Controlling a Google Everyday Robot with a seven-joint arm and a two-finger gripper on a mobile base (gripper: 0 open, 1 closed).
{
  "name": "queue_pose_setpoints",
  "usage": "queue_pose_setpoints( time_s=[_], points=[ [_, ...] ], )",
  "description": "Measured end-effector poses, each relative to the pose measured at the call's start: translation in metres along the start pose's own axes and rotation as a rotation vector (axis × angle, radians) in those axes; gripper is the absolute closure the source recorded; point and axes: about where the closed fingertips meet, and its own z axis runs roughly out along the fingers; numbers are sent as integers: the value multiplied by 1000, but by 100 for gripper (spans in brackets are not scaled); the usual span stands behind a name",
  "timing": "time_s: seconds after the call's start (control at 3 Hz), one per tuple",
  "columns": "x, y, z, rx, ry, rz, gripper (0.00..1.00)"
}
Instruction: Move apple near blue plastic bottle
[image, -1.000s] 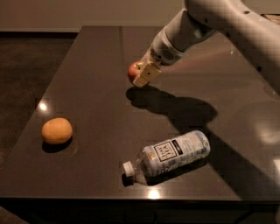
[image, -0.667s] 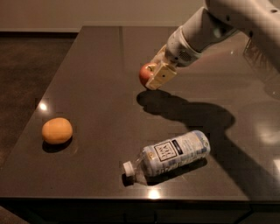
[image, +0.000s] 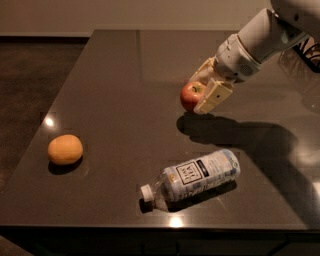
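Note:
The red apple (image: 191, 95) is held between my gripper's (image: 198, 96) cream fingers (image: 212, 96), a little above the dark table (image: 120, 75), right of centre. My white arm reaches in from the upper right. The blue plastic bottle (image: 192, 181) lies on its side near the table's front edge, white cap pointing left, label up. The apple is above and behind the bottle, about a bottle's length away.
An orange round fruit (image: 65, 149) sits at the front left of the table. The table's left edge borders a dark floor (image: 30, 75). A wall runs along the back. The arm's shadow falls on the right part of the table.
My gripper has carried the apple to the right and toward the front, closer to the bottle. The bottle and the orange fruit have not moved.

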Motion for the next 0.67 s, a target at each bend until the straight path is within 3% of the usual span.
queue_pose_setpoints(
  time_s=[0.67],
  points=[
    [13,52,-11,-143,-14,-172,100]
  ],
)
